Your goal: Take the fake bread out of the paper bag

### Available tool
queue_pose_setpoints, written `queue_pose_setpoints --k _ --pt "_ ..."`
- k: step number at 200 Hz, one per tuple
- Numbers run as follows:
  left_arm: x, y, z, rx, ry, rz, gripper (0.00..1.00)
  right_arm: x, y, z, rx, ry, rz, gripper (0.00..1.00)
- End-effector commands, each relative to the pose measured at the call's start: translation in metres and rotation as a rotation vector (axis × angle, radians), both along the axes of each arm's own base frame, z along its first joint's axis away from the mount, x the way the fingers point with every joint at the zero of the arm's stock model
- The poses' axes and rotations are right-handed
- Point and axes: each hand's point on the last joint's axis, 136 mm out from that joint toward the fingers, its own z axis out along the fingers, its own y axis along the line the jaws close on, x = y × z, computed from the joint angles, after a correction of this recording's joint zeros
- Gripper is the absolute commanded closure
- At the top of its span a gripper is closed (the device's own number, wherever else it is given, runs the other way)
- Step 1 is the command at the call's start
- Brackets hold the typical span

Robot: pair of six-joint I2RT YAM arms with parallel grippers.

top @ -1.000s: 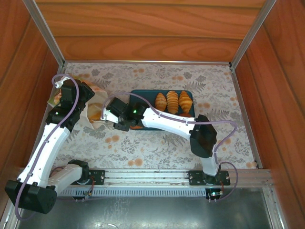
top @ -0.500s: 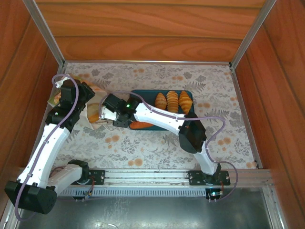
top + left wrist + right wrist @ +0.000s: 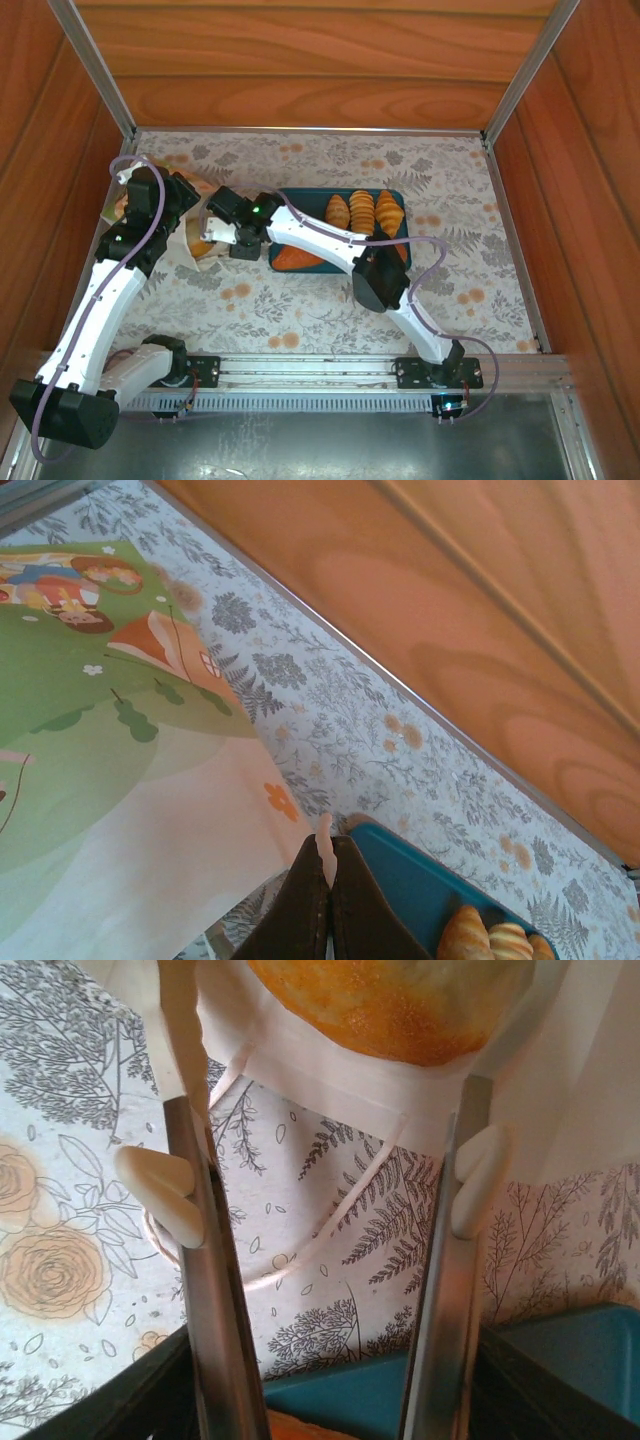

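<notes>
The paper bag [image 3: 192, 238] lies on its side at the table's left; its green printed panel [image 3: 90, 710] fills the left of the left wrist view. My left gripper [image 3: 328, 855] is shut on a thin edge of the bag. My right gripper [image 3: 211, 232] is at the bag's mouth, open. A round golden piece of fake bread [image 3: 390, 1000] sits just inside the white paper [image 3: 565, 1080], ahead of the open right fingers [image 3: 185, 1250], with nothing between them. A white cord handle [image 3: 330, 1225] loops on the table under the jaws.
A teal tray [image 3: 320, 200] right of the bag holds three croissants [image 3: 362, 212] in a row and an orange piece [image 3: 296, 259] at its near left corner. Wooden walls close in the table on three sides, and the left wall is close behind the bag.
My right gripper has come down at the bag's mouth, its jaws wider than before. The orange piece now lies uncovered on the tray. The left arm has held still.
</notes>
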Motion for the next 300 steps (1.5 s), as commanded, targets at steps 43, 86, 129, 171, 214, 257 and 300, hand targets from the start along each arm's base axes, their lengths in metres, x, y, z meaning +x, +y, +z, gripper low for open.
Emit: queue_pose_setpoints --k 43,86,129,171,214,257,300 --pt "-0.005 0.007 0.02 0.009 -0.056 0.015 1.0 0.003 -0.002 0.035 0.074 -0.034 -0.016 0.66" --pt "-0.004 0.008 0.019 0.014 -0.052 0.019 1.0 0.004 -0.009 0.057 0.111 -0.105 -0.044 0.68" --pt "-0.003 0.008 0.017 0.016 -0.045 0.022 1.0 0.001 -0.016 0.066 0.126 -0.131 -0.065 0.66" --pt "-0.001 0.006 0.017 0.014 -0.042 0.017 1.0 -0.001 -0.02 0.064 0.118 -0.137 -0.068 0.66" --pt "-0.001 0.008 0.016 0.018 -0.041 0.028 1.0 -0.002 -0.021 0.066 0.114 -0.142 -0.066 0.65" --pt "0.0 0.007 0.016 0.012 -0.037 0.021 1.0 -0.001 -0.021 0.07 0.129 -0.146 -0.079 0.65" --pt "-0.001 0.008 0.018 0.012 -0.044 0.027 1.0 -0.002 -0.022 0.073 0.137 -0.148 -0.079 0.64"
